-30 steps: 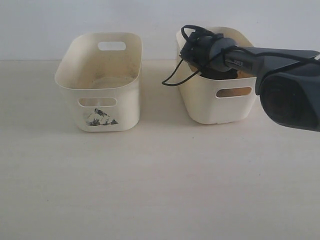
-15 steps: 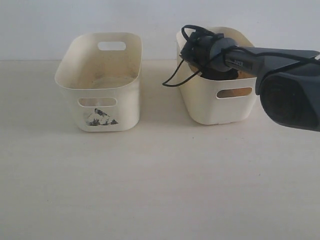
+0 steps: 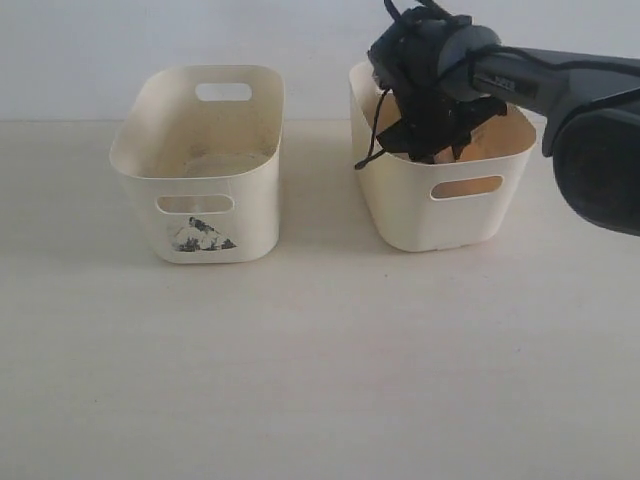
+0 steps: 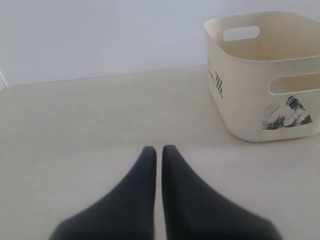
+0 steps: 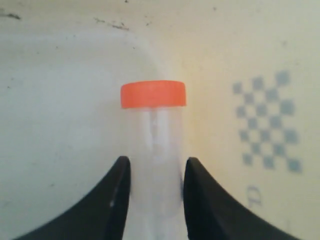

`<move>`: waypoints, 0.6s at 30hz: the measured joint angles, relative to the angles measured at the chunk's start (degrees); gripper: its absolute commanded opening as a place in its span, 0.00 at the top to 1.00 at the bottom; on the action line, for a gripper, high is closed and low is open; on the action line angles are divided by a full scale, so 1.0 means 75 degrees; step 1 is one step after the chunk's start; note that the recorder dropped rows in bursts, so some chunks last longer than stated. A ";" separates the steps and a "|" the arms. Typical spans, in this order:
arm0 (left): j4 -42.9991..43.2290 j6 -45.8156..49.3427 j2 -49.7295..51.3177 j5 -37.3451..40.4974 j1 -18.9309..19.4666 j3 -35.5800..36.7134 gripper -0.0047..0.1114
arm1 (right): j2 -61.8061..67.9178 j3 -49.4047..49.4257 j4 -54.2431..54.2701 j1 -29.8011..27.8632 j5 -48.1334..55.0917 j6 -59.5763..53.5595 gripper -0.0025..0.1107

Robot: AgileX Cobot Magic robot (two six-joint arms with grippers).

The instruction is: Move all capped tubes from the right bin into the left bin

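One capped tube (image 5: 153, 131) is pinched between the right fingers (image 5: 112, 200).

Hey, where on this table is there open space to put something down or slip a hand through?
Widest bare table: the whole stretch in front of both bins. A narrower strip runs between the left bin and right bin. Crowded: over the right bin, where the right gripper holds a tube.
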 measured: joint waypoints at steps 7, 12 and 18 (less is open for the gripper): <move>0.0000 0.0000 0.0000 0.0000 0.0000 0.0000 0.92 | -0.0620 0.0001 0.0262 0.0000 0.0236 -0.0237 0.98; 0.0000 0.0000 0.0000 0.0000 0.0000 0.0000 0.92 | -0.1160 0.0001 0.0713 0.0000 0.0449 -0.0485 0.98; 0.0000 0.0000 0.0000 0.0000 0.0000 0.0000 0.92 | -0.2037 0.0001 0.0917 0.0061 0.0551 -0.0593 0.98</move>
